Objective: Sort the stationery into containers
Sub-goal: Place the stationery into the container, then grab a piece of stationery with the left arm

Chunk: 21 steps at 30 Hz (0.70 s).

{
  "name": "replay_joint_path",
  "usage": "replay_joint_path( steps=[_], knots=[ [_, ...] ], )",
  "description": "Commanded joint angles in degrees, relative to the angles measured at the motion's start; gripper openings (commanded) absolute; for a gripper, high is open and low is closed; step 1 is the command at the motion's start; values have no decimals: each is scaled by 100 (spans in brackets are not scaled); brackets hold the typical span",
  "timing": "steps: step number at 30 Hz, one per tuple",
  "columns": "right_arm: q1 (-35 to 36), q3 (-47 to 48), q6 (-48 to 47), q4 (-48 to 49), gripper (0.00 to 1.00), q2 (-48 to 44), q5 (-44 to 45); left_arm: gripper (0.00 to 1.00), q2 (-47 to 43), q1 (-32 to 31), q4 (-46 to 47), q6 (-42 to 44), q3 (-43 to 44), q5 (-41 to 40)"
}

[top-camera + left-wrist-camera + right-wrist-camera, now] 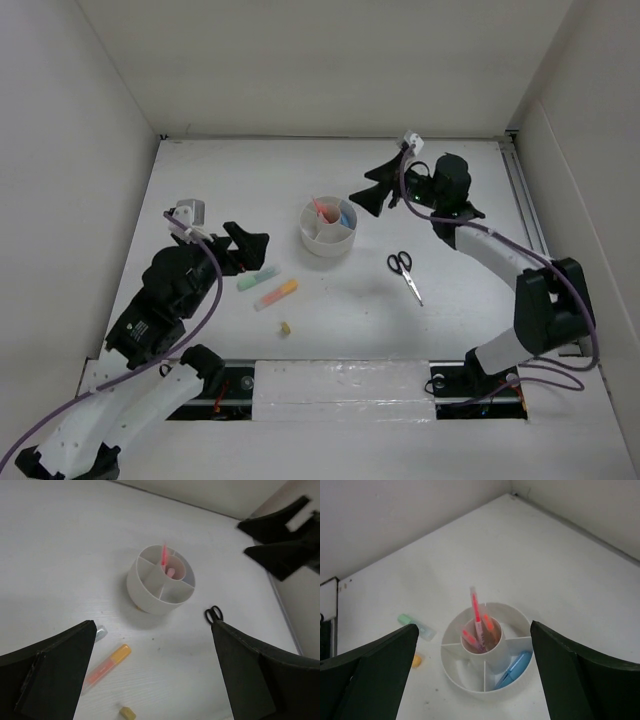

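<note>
Several pink pens [479, 622] stand in the central cup [497, 630] of your white organizer [328, 245]; blue highlighter [514, 667] in a wedge [506, 655]; scissors [403, 270] on worktop [350, 315]; both arms' jaws spread.

This looks like a robot lab, not a home. A white table [200, 180] sits inside a plain white box of walls [330, 60]. Two robot arms are bolted at its near edge, the left arm [160, 295] and the right arm [490, 248], with purple cables [595, 335] looping off them. A round white organizer [328, 248] and scissors [403, 268] lie on the table.
</note>
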Motion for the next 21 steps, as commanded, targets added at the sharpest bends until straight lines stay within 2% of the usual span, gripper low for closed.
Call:
replay_joint_path(
  steps=[1,2,5,6,10,12,18,21],
  knots=[
    [109,130,40,-845,100,-861,853,99,637,11,-205,-230,152,-568],
    [292,182,-21,-1192,100,-1055,1595,99,786,11,-285,-361,213,-778],
    [688,113,-75,-2194,100,-1837,3021,99,1340,11,-531,-476,363,-999],
    [690,-61,-75,-2311,100,-2022,3131,99,1437,11,-532,-477,363,-1000],
    [690,-554,100,-2829,100,-2901,3062,99,1780,11,-645,-415,477,-1123],
    [690,-783,215,-2882,100,-3393,2765,99,2148,11,-698,-179,478,-983],
    [1006,-1143,373,-3068,100,-4429,2474,99,3483,64,-849,85,662,-1228],
    [1313,-1249,373,-3068,100,-4790,2385,99,3809,291,-314,726,390,-562]
  ],
)
